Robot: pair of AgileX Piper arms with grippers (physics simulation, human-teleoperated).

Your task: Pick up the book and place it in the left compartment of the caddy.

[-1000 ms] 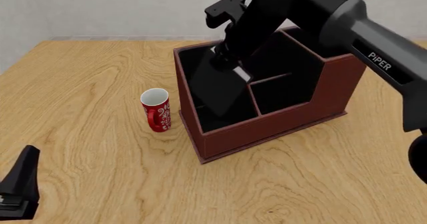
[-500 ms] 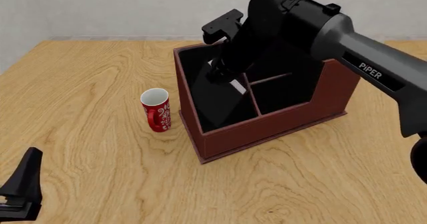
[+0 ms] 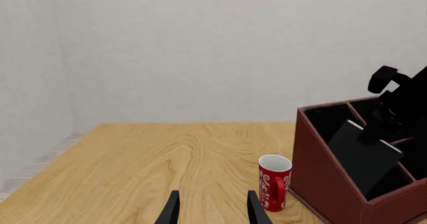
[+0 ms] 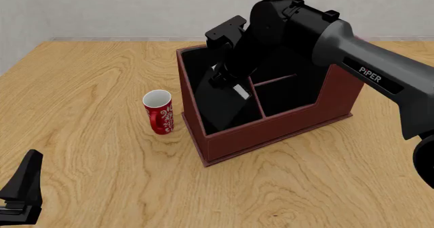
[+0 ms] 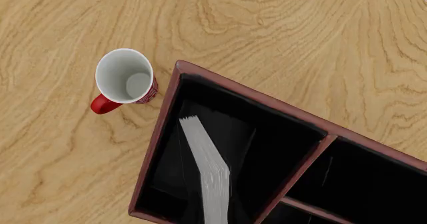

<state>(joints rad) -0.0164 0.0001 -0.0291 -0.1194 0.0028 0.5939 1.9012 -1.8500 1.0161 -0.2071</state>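
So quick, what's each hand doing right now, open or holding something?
Left hand: open, holding nothing.
Right hand: over the caddy, holding the book.

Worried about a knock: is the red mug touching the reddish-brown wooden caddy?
Apart. The front view shows bare table between the red mug and the reddish-brown wooden caddy.

A light wooden table [image 4: 88, 75] with bold grain stands against plain pale grey walls [image 3: 200, 49].

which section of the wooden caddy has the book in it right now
The left compartment, the long narrow one nearest the red mug. The book leans tilted inside it; the visible neighbouring sections look empty.
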